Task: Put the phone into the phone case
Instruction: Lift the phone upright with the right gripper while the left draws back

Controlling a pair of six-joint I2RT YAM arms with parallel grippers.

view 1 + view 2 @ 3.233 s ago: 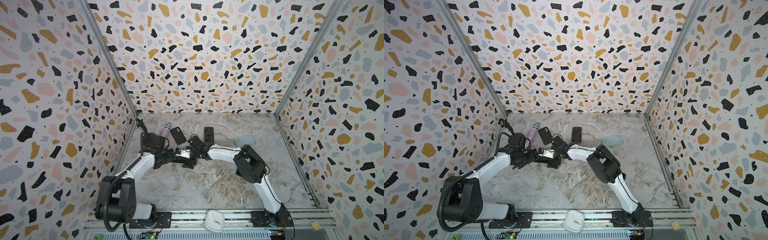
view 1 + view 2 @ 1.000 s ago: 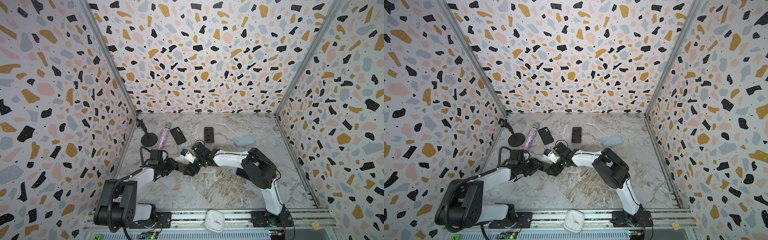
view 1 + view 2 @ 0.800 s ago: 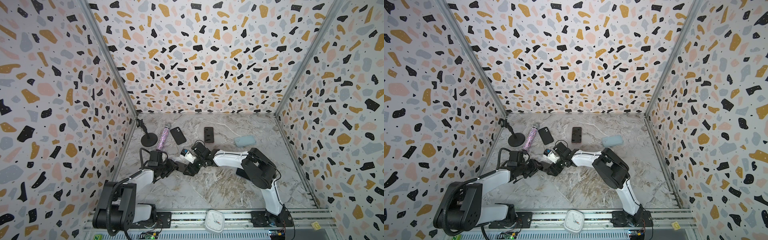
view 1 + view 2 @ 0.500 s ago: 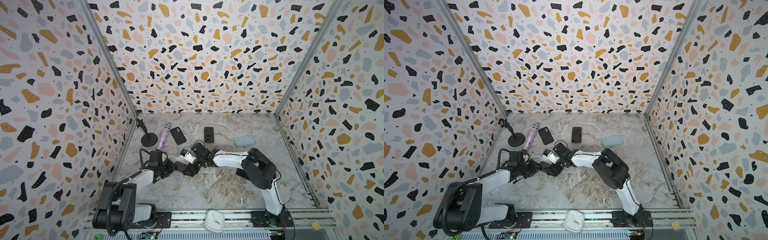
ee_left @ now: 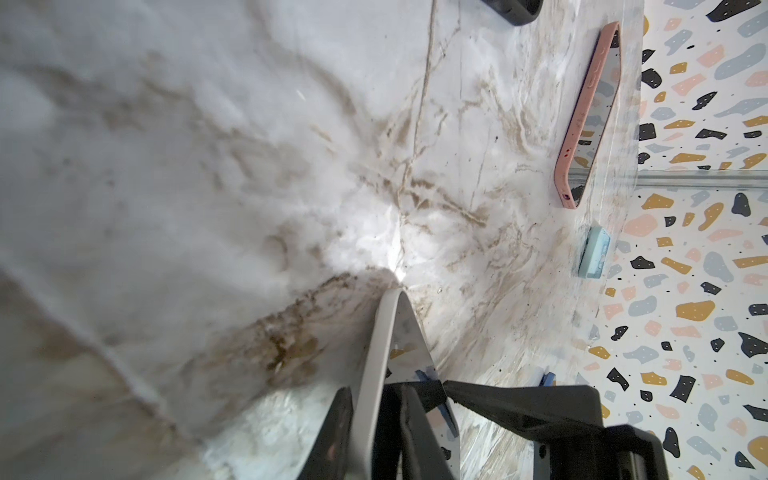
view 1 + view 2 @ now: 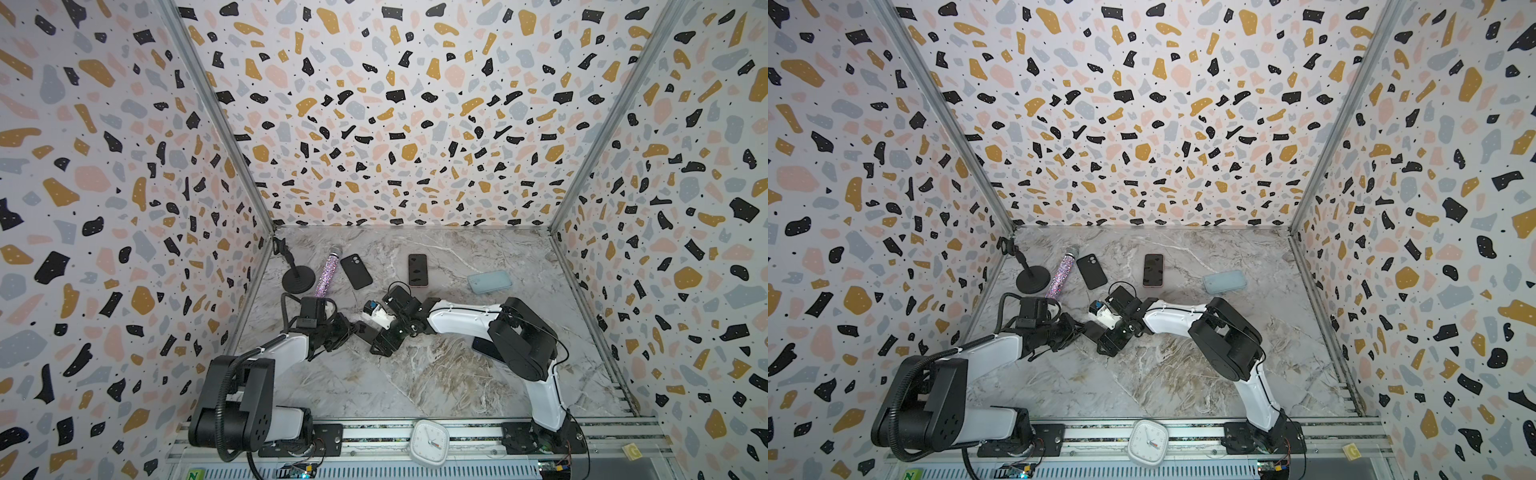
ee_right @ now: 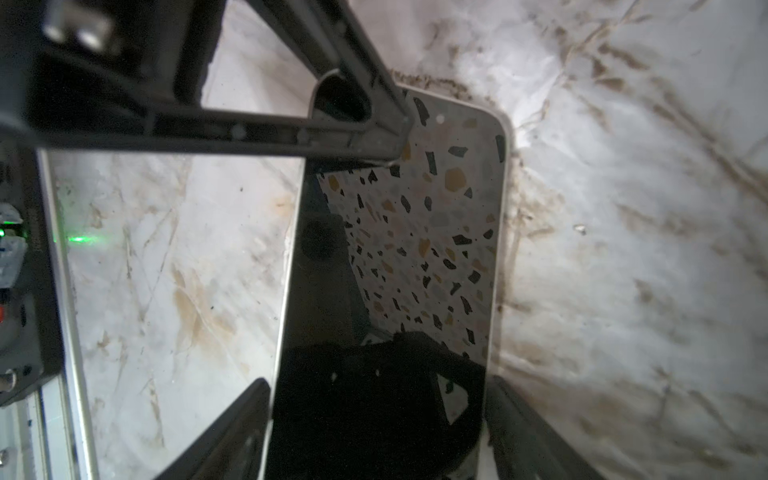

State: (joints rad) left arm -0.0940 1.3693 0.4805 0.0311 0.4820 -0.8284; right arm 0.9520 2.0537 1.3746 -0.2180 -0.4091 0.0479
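Our left fingers have just narrowed onto the thin edge of the phone and pinch it across its thickness. Our right fingers have spread wide; they flank the phone's long sides with a sliver of gap and seem to grip nothing. We read this as a handover: the left gripper takes the phone and the right gripper lets go.

Both arms have also drawn back toward their bases over the last few seconds, so the phone sits low over the marble table, well apart from the black phone case at the back. A glitter microphone and its stand crowd that case on one side, and a pink-cased phone lies on the other. A pale blue case lies farther right. What blocks us first is the right gripper itself, straddling the phone.
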